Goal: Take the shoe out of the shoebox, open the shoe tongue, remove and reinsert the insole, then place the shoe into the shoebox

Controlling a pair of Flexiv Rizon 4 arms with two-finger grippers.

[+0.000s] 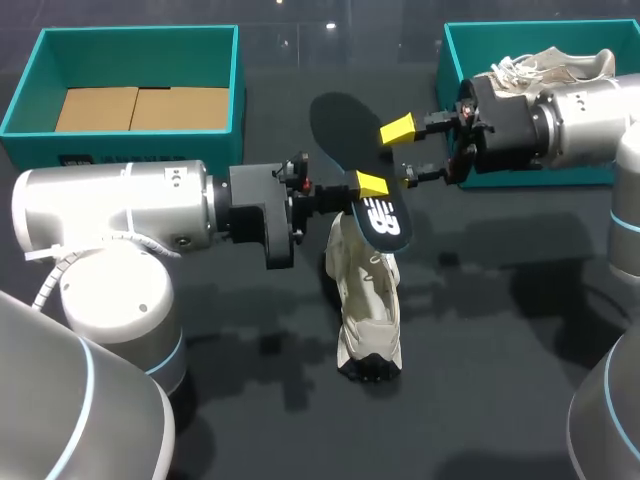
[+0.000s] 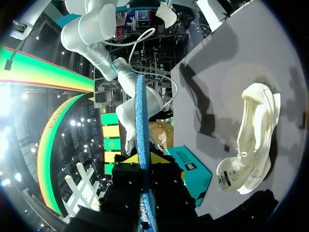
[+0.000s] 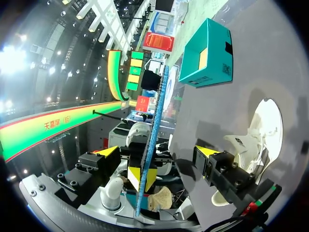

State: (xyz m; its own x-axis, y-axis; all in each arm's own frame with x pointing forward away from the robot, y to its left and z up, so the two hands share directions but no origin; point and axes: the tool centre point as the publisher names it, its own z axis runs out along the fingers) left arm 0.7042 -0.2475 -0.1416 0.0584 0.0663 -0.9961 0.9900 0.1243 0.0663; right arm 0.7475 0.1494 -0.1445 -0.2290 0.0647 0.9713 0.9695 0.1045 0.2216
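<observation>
the left gripper (image 1: 365, 188) was clamped on the thin black foam insole (image 1: 345, 135) above the cream mesh shoe (image 1: 368, 300); the right gripper (image 3: 158, 152) stood spread around it. it looked light and floppy, best pinched by its edge.

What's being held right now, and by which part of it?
The left gripper is shut on the dark insole, pinching its side edge about mid-length, near the printed end. The right gripper is open, holding nothing.
</observation>
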